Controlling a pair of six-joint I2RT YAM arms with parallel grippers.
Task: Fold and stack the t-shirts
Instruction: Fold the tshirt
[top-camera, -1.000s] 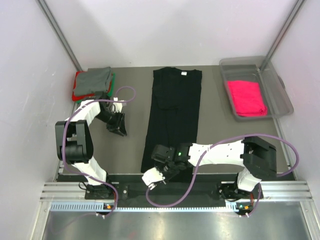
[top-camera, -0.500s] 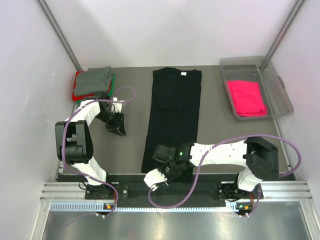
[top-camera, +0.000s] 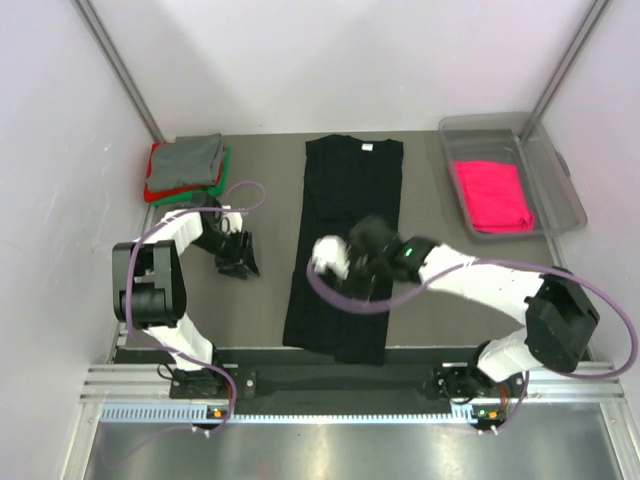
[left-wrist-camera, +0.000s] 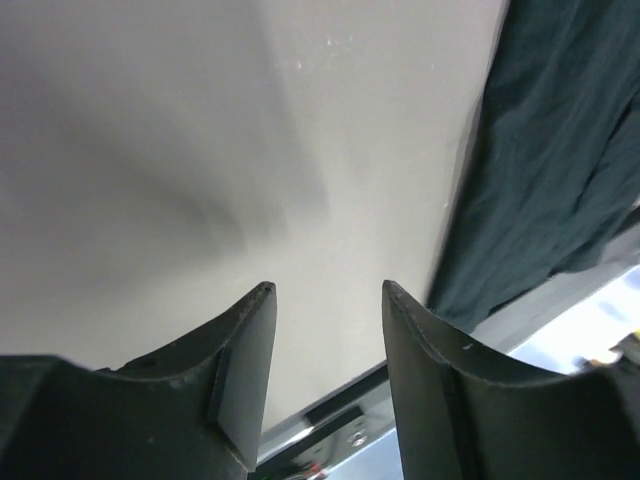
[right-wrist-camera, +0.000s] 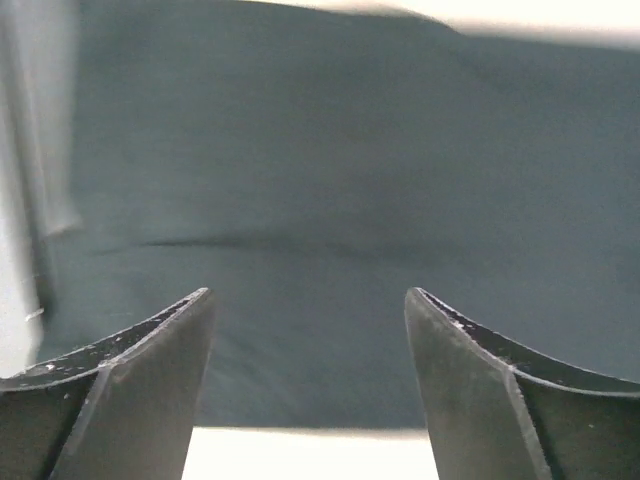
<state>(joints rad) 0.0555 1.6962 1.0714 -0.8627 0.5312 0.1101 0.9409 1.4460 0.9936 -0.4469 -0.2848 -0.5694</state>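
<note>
Far left, the stack of 3 folded tees (top-camera: 185, 165) shows grey on top; the left gripper (left-wrist-camera: 325, 290) hangs half-open, empty, over the table (top-camera: 260, 300). The black t-shirt (top-camera: 345, 200) lies lengthwise mid-table, neck label (top-camera: 367, 147) unreadable, under the wide-open, empty right gripper (right-wrist-camera: 310, 292).

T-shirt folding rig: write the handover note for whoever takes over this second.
Left gripper: open, empty, over bare table beside the black t-shirt.
Right gripper: open, empty, above the black t-shirt's middle.
Done: grey t-shirt stacked on red t-shirt and green t-shirt, far left; black t-shirt lies as a long narrow strip.
Left: fold it crosswise and stack it; pink t-shirt lies in the clear bin.
</note>
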